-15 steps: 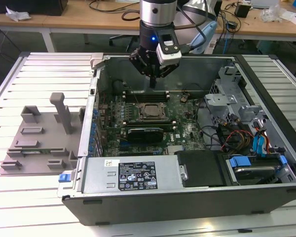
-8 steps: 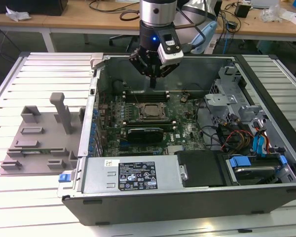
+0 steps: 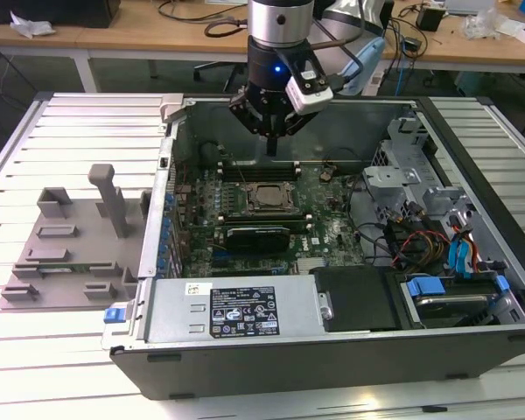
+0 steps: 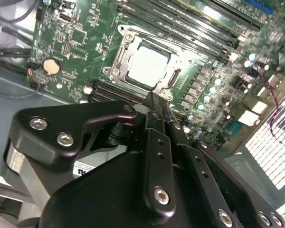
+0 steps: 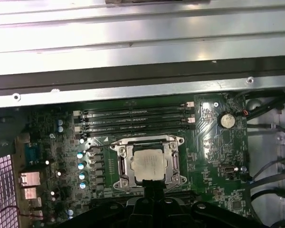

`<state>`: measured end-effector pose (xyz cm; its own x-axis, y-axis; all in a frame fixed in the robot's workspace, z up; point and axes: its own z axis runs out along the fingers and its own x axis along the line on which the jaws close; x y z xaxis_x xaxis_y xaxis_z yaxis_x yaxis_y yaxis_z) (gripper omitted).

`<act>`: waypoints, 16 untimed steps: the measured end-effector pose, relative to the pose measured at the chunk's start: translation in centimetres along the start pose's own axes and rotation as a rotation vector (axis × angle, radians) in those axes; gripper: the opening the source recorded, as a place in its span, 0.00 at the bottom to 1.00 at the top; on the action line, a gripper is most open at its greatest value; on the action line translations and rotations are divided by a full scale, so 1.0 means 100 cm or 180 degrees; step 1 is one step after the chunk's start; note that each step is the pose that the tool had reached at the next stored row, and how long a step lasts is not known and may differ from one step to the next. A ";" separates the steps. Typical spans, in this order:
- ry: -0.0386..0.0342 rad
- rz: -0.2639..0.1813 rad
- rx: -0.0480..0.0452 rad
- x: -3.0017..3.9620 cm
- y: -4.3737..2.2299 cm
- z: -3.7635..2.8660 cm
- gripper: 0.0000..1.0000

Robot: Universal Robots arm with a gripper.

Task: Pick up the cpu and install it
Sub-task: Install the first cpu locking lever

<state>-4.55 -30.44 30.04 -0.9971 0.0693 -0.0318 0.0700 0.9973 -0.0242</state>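
Small flat silvery-grey square cpu (image 5: 149,164) already seated inside silvery metal socket frame (image 5: 172,165) on green motherboard (image 5: 213,156). Black tool (image 4: 154,102) above, narrowed, holding nothing.

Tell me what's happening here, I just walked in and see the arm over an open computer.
A single robot arm is working inside an open computer case lying on its side. Its gripper hangs above the motherboard, near the memory slots. It carries nothing. The cpu already lies in the socket frame, its silvery top plate showing in both wrist views. A grey plastic tray sits on the table at the exterior view's left.
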 end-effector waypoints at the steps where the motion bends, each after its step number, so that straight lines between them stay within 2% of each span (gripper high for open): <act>1: -0.0001 -0.0045 -0.0001 0.0000 0.0000 0.0000 0.11; 8: -0.0009 -0.0388 -0.0012 0.0000 0.0000 0.0000 0.11; 16: -0.0010 -0.0403 -0.0012 0.0003 0.0000 0.0000 0.11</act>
<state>-4.58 -30.44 30.04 -0.9978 -0.0574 -0.0318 -0.0566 0.9981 -0.0244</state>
